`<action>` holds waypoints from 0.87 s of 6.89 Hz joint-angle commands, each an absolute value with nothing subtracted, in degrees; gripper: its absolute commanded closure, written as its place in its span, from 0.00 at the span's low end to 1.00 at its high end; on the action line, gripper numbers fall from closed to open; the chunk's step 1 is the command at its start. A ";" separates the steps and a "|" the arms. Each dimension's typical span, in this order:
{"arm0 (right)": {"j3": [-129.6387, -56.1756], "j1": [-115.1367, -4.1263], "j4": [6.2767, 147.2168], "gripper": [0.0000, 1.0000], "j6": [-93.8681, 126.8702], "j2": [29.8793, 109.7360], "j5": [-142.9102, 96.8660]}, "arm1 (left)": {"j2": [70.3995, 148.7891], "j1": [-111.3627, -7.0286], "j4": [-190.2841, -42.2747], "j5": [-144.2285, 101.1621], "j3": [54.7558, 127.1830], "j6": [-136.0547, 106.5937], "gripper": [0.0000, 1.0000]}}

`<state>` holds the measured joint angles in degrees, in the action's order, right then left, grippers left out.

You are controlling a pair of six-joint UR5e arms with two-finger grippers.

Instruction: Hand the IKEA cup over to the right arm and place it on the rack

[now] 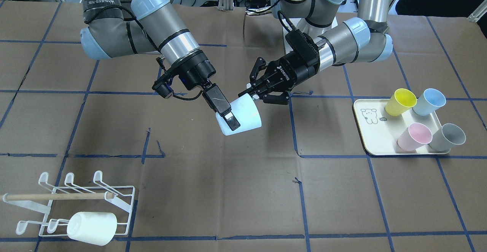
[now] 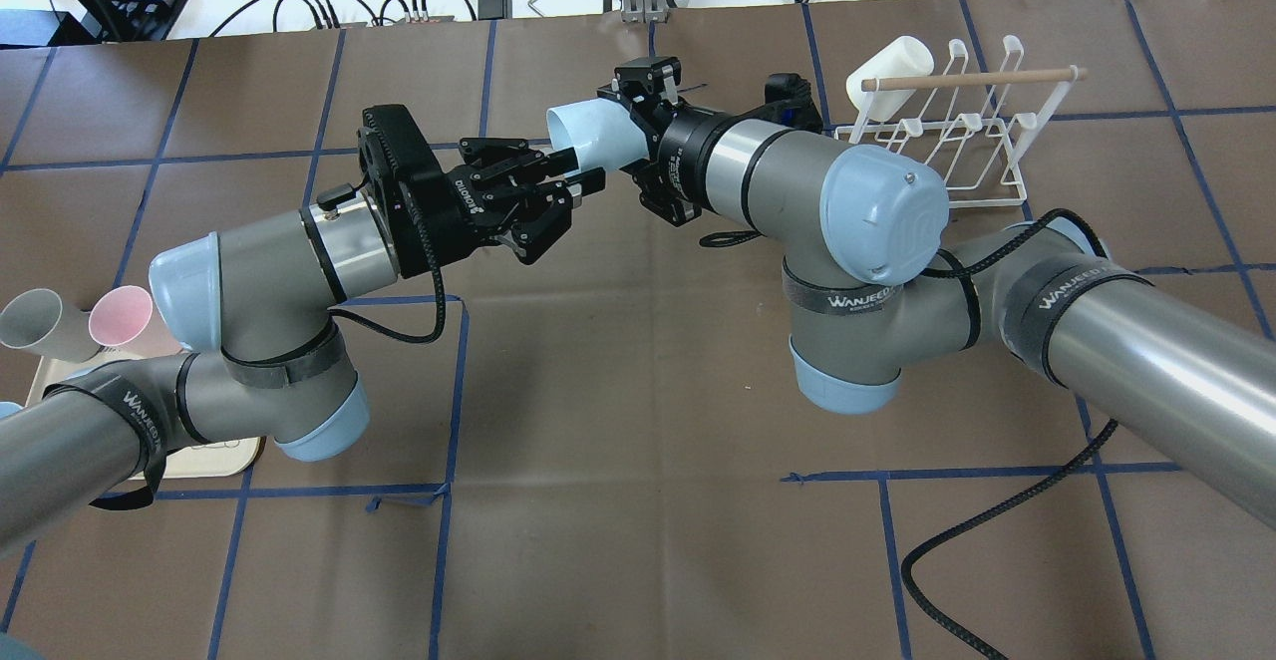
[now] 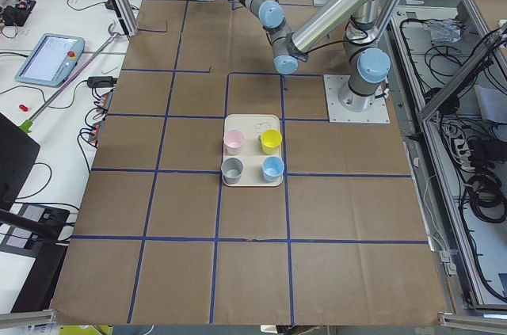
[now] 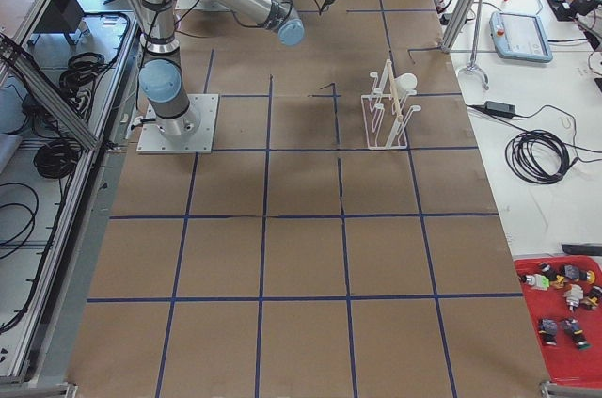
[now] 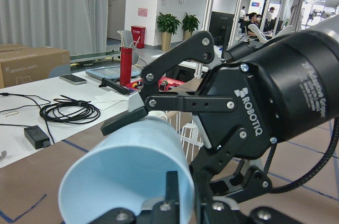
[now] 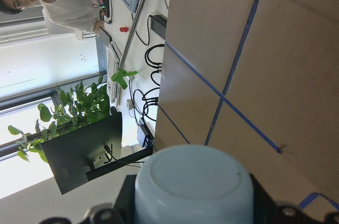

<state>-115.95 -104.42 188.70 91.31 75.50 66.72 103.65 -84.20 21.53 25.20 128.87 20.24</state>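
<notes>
Now — right pincer (image 1: 233, 119) clamped on pale-blue cup (image 1: 247, 113) | left pincer (image 1: 260, 93) closed at rim

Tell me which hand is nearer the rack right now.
Right. The right hand, gripping the cup, is on its rack side; the left hand is past the cup's mouth, farther off.

**Six cameras on one tabletop**

The overhead view looks forward and down over the tabletop (image 2: 638, 560) from behind the robot. The front view faces the robot steeply from across, so the rack (image 1: 57, 196) lies on the opposite side. Two high, distant end views look along the table, one nearest the tray (image 3: 252, 153), the other nearest the rack. Both wrist cameras sit close on the pale blue cup (image 5: 127, 181): the left looks into its mouth, the right at its base.
</notes>
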 commanded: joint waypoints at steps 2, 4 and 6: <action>-115.93 -104.41 188.70 0.66 91.41 75.85 66.71 | 103.53 -83.42 21.36 25.31 128.67 17.93 0.01; -115.67 -104.24 188.88 0.69 91.14 75.50 66.62 | 104.33 -75.38 21.36 25.40 129.11 17.84 0.01; -113.31 -101.27 188.79 0.75 90.27 74.97 66.97 | 105.20 -72.77 20.57 30.72 128.24 15.23 0.01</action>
<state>-114.86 -103.08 189.04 90.70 75.28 66.95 104.56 -74.12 21.00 27.15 128.62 17.13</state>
